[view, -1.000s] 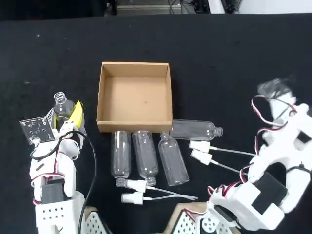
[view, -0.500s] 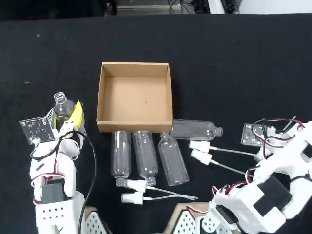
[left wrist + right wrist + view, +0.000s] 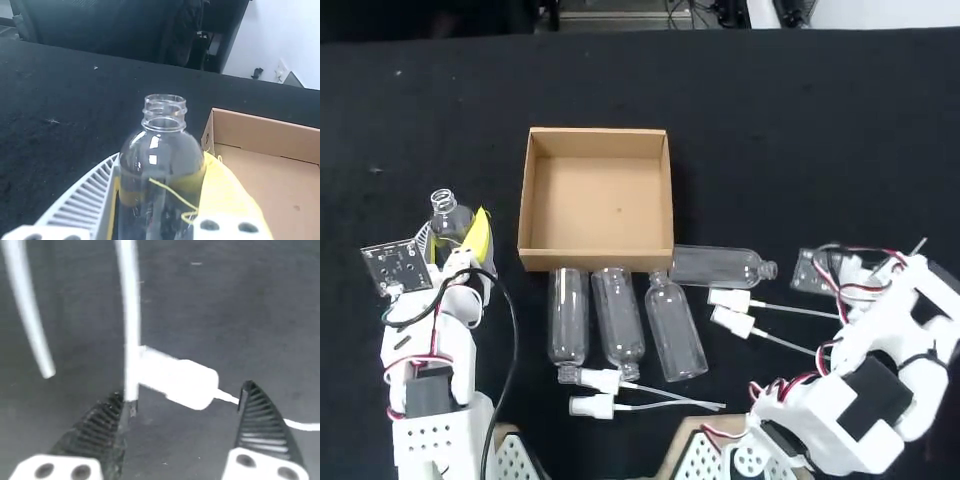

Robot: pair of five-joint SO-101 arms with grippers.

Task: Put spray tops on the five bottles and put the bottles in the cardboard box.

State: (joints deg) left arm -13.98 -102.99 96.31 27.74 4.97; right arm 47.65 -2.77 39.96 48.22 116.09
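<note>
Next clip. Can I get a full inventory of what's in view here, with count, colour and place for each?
cardboard box: one, brown, open-topped, middle of the table.
bottles: five, clear, no tops on. Three lie side by side in front of the box, one lies at its front right corner, and the upright bottle stands left of the box.
spray tops: five, white with long tubes. Two lie right of the lying bottles, two in front of them, one under the right gripper.
table: one, black.
left gripper: white and yellow fingers, shut on the upright bottle.
right gripper: black fingers, open either side of a spray top.
</note>
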